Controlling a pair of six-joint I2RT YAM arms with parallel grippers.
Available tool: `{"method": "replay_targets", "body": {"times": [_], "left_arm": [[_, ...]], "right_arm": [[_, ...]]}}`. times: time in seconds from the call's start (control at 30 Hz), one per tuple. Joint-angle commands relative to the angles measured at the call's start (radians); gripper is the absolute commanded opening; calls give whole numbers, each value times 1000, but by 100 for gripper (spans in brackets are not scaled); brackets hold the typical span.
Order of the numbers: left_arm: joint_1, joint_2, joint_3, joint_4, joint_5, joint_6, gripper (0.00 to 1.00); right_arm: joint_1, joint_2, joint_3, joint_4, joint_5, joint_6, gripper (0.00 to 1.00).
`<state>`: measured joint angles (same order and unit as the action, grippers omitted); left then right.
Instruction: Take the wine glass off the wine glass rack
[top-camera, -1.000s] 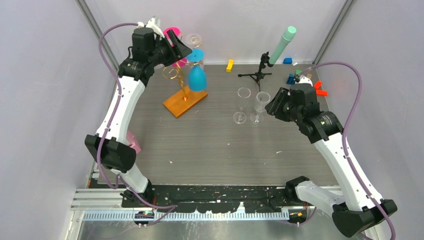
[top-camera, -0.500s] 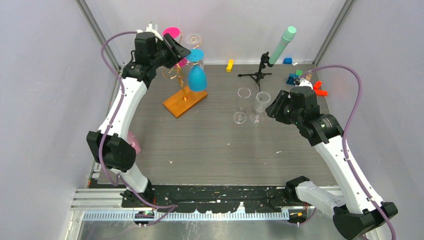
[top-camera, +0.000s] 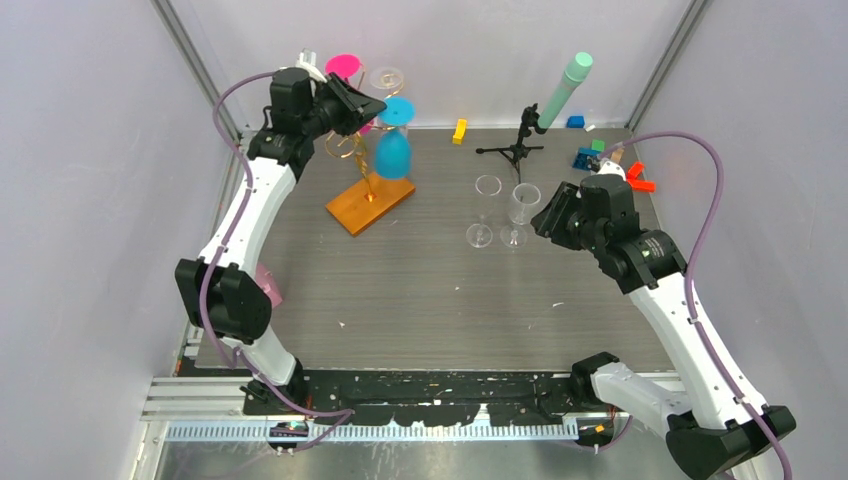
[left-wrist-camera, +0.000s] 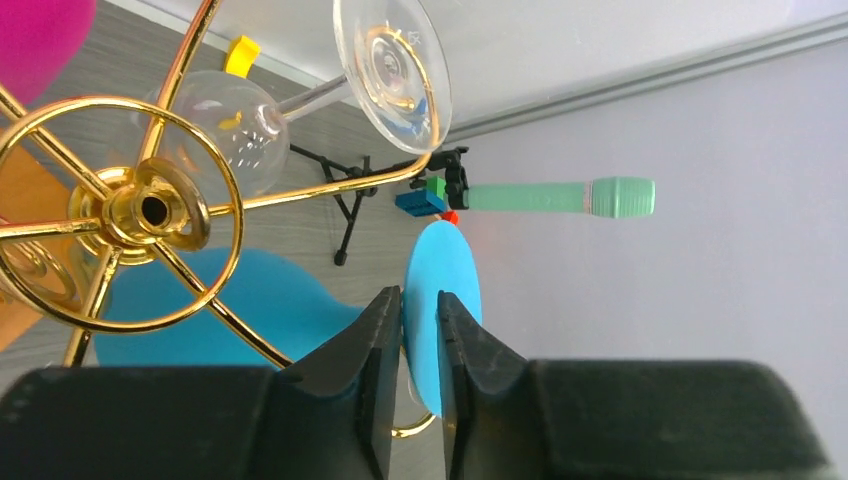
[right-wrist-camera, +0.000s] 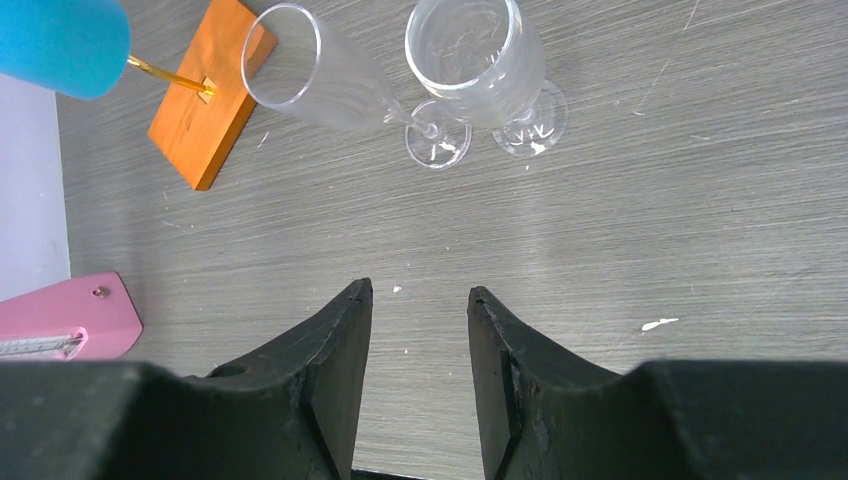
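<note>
The wine glass rack (top-camera: 351, 149) is a gold wire tree on an orange base (top-camera: 370, 203); its ring hub (left-wrist-camera: 150, 210) fills the left of the left wrist view. A blue wine glass (top-camera: 393, 155) hangs upside down from it, foot disc (left-wrist-camera: 445, 270) uppermost. My left gripper (top-camera: 370, 108) (left-wrist-camera: 420, 295) is at the top of the rack, shut on that blue foot, one finger on each face. A clear glass (left-wrist-camera: 390, 60) and a pink glass (top-camera: 345, 68) hang there too. My right gripper (top-camera: 545, 215) (right-wrist-camera: 420, 290) hovers open over the bare table.
Two clear glasses (top-camera: 487, 190) (top-camera: 523, 200) stand mid-table just left of my right gripper. A black tripod (top-camera: 515, 150) holding a mint green cylinder (top-camera: 565, 90) stands behind them. A yellow block (top-camera: 460, 130) and coloured blocks (top-camera: 600, 155) lie at the back; a pink item (top-camera: 268, 285) is by the left arm.
My left gripper has barely moved at the blue glass's foot, and its jaws have narrowed onto it. The right arm has barely shifted.
</note>
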<state>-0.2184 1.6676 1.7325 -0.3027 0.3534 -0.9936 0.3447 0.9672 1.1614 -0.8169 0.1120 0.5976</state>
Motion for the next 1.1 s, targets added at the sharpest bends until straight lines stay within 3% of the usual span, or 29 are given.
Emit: {"method": "replay_targets", "body": {"times": [0.0,0.13,0.5,1.07], "left_arm": [[20,-31,-30,135,68,-77,15],[36,-52,-69,184,77,-110,0],[45,-91,-130,367,179,-248,0],[53,-165,-222,361,206,-220,0]], "right_arm": [[-4,-25,4,24,0,1,45],[-4,-32,2,24,2,1,45],[-4,-37,-2,24,-1,10,45],[-4,-56,-12,32,10,33,52]]}}
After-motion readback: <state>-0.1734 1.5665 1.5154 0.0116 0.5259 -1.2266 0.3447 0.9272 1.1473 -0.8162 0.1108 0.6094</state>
